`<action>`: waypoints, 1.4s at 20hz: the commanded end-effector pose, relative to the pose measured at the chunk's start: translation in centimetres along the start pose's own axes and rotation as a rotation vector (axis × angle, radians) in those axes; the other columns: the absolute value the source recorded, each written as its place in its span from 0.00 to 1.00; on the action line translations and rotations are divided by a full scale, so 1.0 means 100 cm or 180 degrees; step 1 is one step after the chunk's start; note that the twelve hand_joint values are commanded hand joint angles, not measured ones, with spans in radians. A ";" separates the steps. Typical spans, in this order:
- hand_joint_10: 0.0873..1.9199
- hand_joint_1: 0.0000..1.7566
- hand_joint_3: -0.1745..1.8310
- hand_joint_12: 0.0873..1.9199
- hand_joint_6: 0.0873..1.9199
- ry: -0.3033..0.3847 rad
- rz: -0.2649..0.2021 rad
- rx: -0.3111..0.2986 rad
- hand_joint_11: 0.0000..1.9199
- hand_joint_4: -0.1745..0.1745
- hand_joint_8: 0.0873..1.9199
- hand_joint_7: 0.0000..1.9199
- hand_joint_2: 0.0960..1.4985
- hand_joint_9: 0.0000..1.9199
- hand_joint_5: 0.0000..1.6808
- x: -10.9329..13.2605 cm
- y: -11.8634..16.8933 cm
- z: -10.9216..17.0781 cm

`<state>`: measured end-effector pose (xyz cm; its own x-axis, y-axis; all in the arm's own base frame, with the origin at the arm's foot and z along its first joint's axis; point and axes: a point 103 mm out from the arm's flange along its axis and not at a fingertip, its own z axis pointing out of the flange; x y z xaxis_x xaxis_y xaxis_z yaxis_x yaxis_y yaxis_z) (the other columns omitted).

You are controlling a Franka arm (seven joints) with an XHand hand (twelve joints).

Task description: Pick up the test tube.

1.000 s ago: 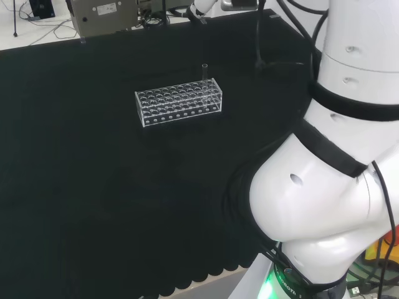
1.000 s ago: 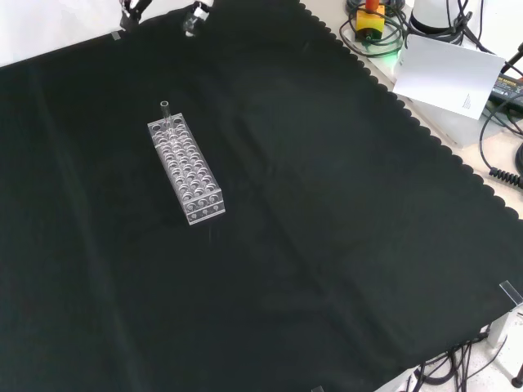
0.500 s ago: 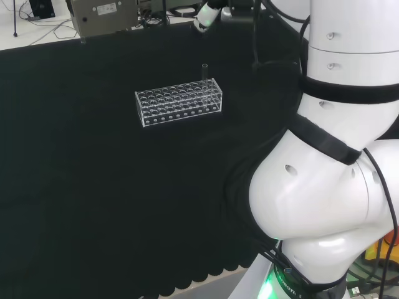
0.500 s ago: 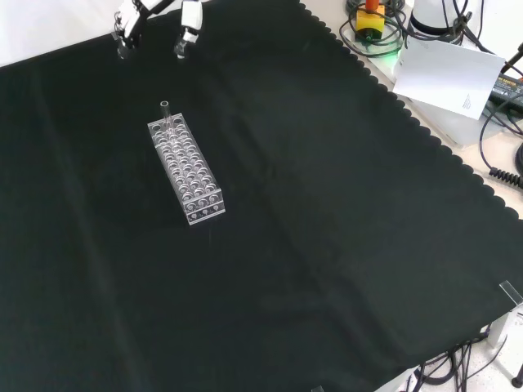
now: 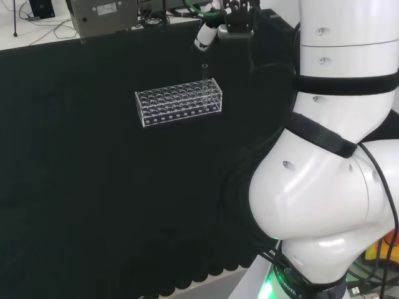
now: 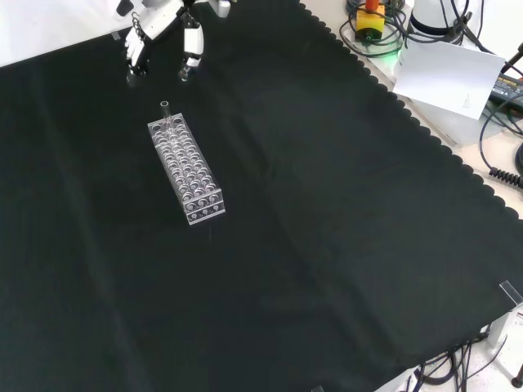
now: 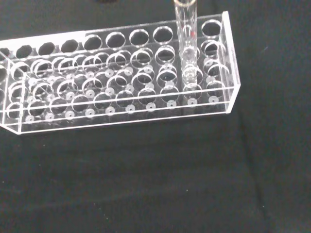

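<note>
Test tube of clear glass stands upright in a clear plastic rack on the black-clothed counter, untouched. In the front view the tube sits in a hole at the rack's far end, the end nearest the fingers, and its open rim rises above the rack's top plate. The hand enters from the top of that view, black and white, with its fingers released and spread, pointing down toward the cloth; they hold nothing. The fingertips hang above and just beyond the tube's end of the rack, with a clear gap between them and the tube. In the head view the hand hangs above the tube, near it but apart, and the tube stands at the rack's right-hand end, on the middle row. In the wrist view the rack lies close, its many round holes in rows, and the tube rises from a hole one place in from a corner. The other holes look empty. The arm's large white links stand at the right of the head view.
</note>
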<state>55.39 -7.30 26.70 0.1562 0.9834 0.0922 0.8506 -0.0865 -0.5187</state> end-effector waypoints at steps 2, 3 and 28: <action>0.44 0.49 0.34 0.79 0.00 -0.0080 0.0017 0.0097 0.13 0.19 0.45 0.20 0.49 0.21 0.23 0.005 0.020 0.018; 0.44 0.49 0.35 0.79 0.01 -0.0103 0.0025 0.0110 0.13 0.18 0.45 0.20 0.49 0.21 0.24 0.005 0.023 0.020; 0.38 0.61 0.46 0.74 0.35 0.0086 0.0098 -0.0041 0.22 0.04 0.44 0.35 0.38 0.36 0.27 -0.010 0.057 0.050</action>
<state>57.37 -7.64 19.21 0.1818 0.9821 0.0495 0.8212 -0.1239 -0.5570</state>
